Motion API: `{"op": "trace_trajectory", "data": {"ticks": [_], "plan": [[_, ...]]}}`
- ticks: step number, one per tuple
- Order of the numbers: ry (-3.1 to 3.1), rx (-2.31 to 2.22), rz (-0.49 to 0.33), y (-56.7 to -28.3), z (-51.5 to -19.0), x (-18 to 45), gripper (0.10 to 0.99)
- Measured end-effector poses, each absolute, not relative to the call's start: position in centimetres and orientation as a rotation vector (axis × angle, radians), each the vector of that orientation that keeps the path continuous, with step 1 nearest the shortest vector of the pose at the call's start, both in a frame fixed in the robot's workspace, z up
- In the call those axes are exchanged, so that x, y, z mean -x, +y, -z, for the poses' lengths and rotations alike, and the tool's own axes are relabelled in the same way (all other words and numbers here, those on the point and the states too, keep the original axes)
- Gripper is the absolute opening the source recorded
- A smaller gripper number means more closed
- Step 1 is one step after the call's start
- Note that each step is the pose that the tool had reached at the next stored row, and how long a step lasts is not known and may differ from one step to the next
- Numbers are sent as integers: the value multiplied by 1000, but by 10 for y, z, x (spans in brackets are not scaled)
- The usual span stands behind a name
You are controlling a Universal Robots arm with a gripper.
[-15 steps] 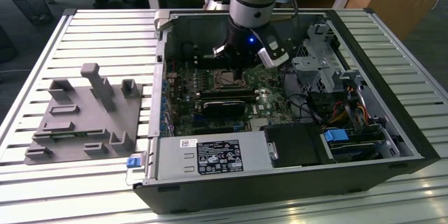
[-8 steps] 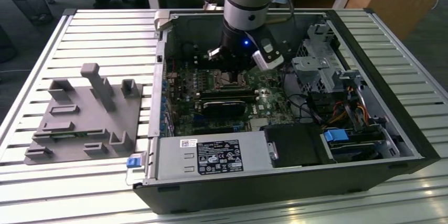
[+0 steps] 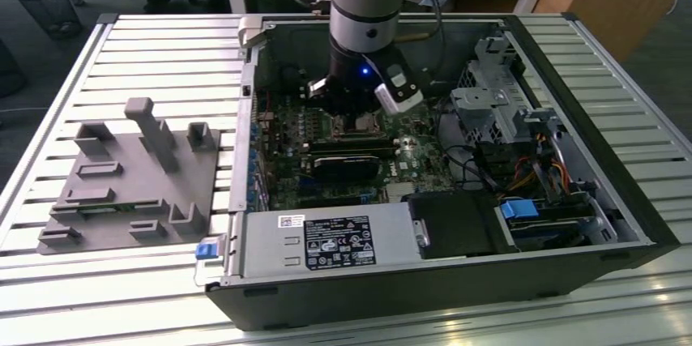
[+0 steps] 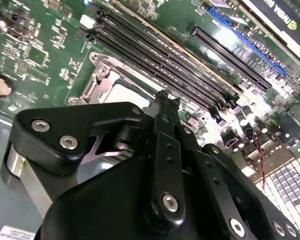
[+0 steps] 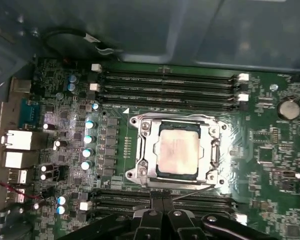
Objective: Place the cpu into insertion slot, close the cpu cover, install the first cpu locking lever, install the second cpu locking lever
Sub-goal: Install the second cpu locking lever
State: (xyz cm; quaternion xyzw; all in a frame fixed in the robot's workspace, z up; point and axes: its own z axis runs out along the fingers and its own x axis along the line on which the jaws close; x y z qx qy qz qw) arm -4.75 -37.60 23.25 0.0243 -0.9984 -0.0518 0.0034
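In the first wrist view the cpu (image 5: 177, 150) lies flat in the insertion slot (image 5: 140, 176), its dull silver top showing through the cut-out of the cpu cover (image 5: 146, 142), which lies down over it. A thin metal locking lever (image 5: 192, 192) runs along the socket's edge nearest my gripper (image 5: 163, 204). The black fingers are pressed together, with their tip just off that edge. In the second wrist view the gripper (image 4: 165, 96) stands shut over the edge of the cpu (image 4: 126, 94) and cover (image 4: 96, 82). In the exterior view the gripper (image 3: 349, 117) hangs low over the slot (image 3: 354, 126).
Long black memory slots (image 5: 170, 84) flank the socket on both sides. A black card (image 3: 346, 164), a power supply (image 3: 324, 245) and drive bays with cables (image 3: 519, 143) crowd the open case. A grey fixture (image 3: 130, 176) sits on the slatted table at the exterior view's left.
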Motion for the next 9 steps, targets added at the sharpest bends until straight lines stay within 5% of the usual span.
{"op": "trace_trajectory", "data": {"ticks": [9], "plan": [[-3127, -76, 215, -383, -224, 53, 106]]}}
